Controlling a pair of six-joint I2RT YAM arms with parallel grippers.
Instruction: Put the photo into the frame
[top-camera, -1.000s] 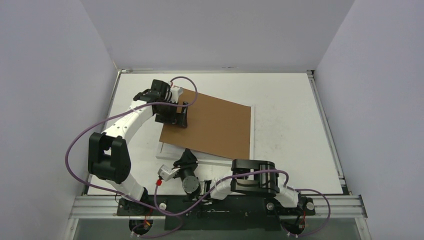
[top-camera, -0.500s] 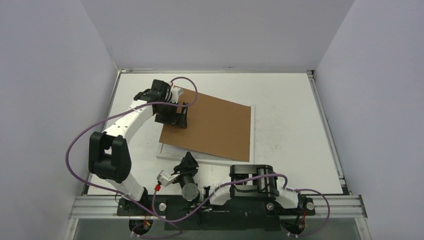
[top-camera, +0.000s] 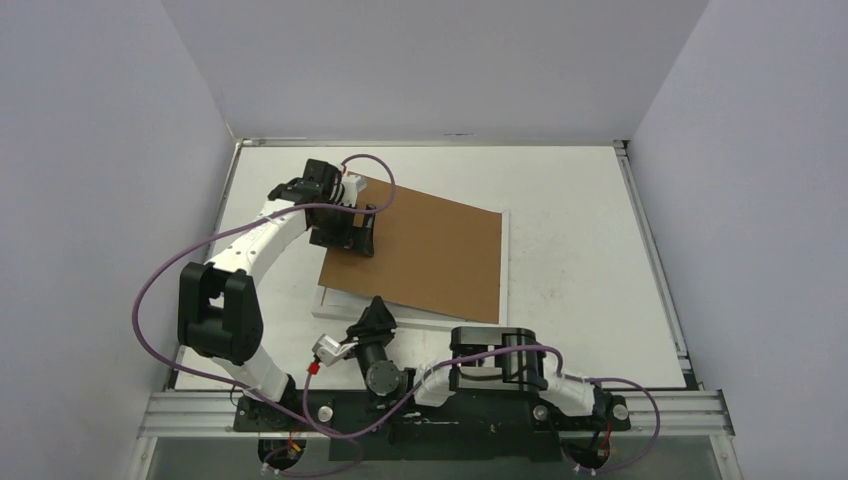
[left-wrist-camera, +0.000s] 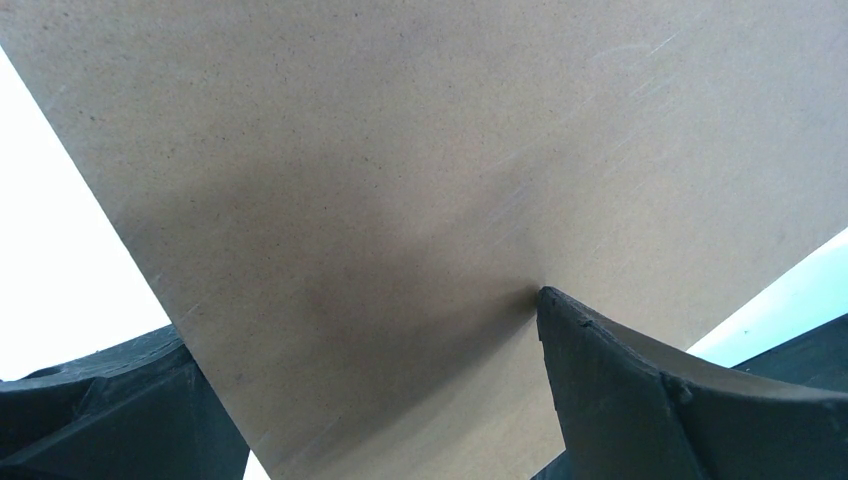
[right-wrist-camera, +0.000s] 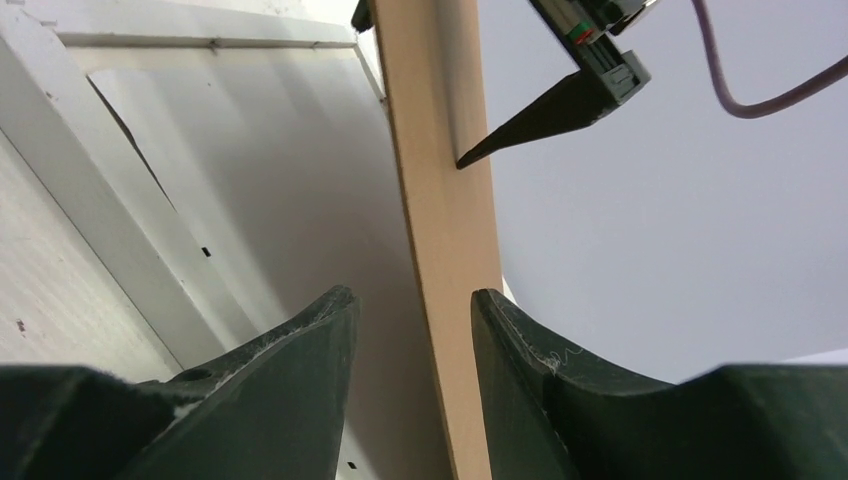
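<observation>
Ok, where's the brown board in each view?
Top: brown board, mid-table, askew over the white frame.
Left wrist: fills most of the picture.
Right wrist: edge-on, a tan strip down the middle.
Shared landmark: the left fingers, touching the board in all three.

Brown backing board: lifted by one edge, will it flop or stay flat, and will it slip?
Probably stays flat: the backing board looks dead straight edge-on in the right wrist view. Likely light, being so thin. Its matte, grainy face should grip decently, though it may slide on the white frame.
</observation>
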